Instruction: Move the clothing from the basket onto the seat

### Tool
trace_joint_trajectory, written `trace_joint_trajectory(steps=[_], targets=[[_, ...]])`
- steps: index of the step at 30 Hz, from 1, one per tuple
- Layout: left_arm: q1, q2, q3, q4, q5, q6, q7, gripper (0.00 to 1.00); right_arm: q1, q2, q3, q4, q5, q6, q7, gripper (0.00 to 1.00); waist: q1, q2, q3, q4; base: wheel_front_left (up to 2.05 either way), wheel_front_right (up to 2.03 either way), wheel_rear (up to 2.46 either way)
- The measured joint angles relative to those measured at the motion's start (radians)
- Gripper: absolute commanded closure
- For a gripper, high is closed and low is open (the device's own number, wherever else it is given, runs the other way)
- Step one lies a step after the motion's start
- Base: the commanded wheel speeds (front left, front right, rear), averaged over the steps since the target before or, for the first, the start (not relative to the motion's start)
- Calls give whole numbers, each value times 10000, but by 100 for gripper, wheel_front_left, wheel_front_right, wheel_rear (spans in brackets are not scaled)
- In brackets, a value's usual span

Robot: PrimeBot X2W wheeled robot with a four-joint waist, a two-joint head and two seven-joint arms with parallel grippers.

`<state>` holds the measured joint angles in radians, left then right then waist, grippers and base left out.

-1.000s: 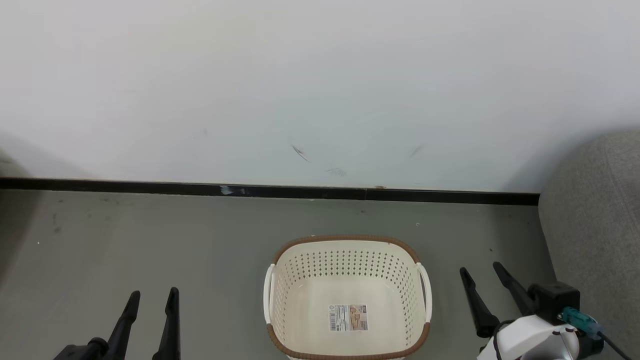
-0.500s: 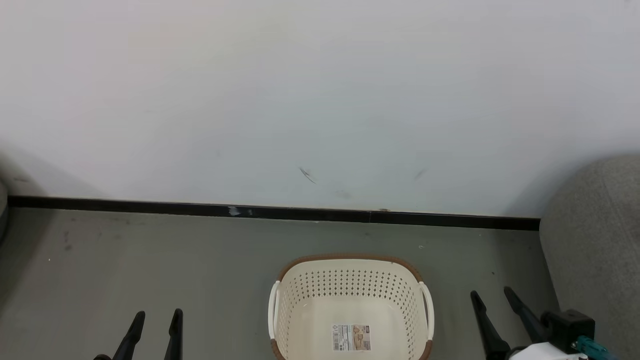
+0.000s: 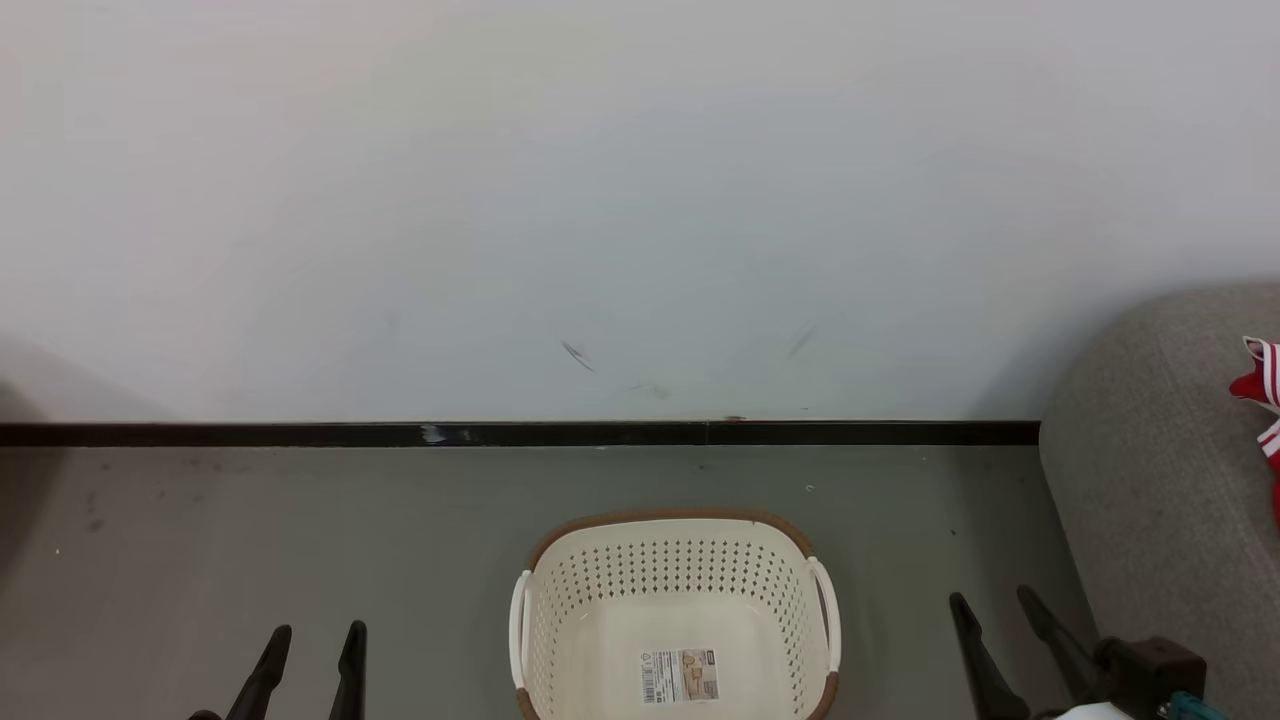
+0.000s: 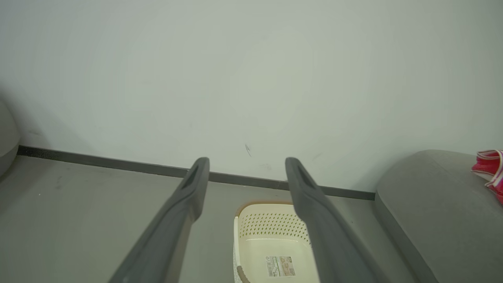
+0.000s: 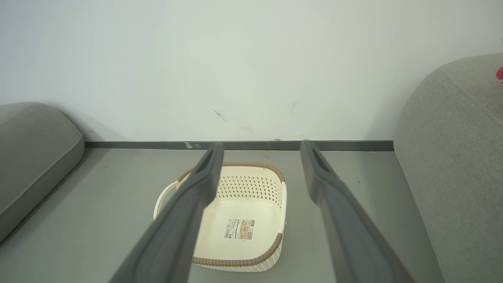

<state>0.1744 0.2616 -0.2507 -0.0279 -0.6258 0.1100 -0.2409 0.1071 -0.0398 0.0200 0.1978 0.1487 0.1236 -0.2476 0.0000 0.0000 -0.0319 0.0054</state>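
With left gripper (image 3: 318, 632) and right gripper (image 3: 993, 598) both spread empty, your clothes (image 3: 1262, 400) lie on the seat (image 3: 1150, 470), probably all, leaving the basket (image 3: 675, 525) bare; they're soft and light, so pinch a bunched fold.

Lower left in the head view, the left gripper (image 3: 318, 632) has two slim, black, tapering fingers (image 3: 262, 672). Lower right, the right gripper (image 3: 993, 598) looks alike, backed by a black block (image 3: 1150, 662) and teal plug (image 3: 1190, 708).

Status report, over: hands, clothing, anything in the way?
Left hand open, empty. Right hand open, empty. Basket bare inside; red clothing on seat. Nothing blocking.
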Motion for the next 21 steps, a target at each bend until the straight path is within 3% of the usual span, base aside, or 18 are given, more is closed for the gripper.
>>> trace_joint_trajectory(steps=[15,16,21], targets=[[0,2,84,52,17,-31,-29,0,147,8,94,-291,88,0,-2,0,0,0,57,-343,0,0,0],[0,2,82,56,15,-50,-29,100,158,10,98,-313,88,0,-2,100,0,0,57,-343,0,0,0],[26,-387,-96,546,15,-71,21,100,321,111,176,142,86,-6,12,100,1,0,58,-343,0,0,0]])
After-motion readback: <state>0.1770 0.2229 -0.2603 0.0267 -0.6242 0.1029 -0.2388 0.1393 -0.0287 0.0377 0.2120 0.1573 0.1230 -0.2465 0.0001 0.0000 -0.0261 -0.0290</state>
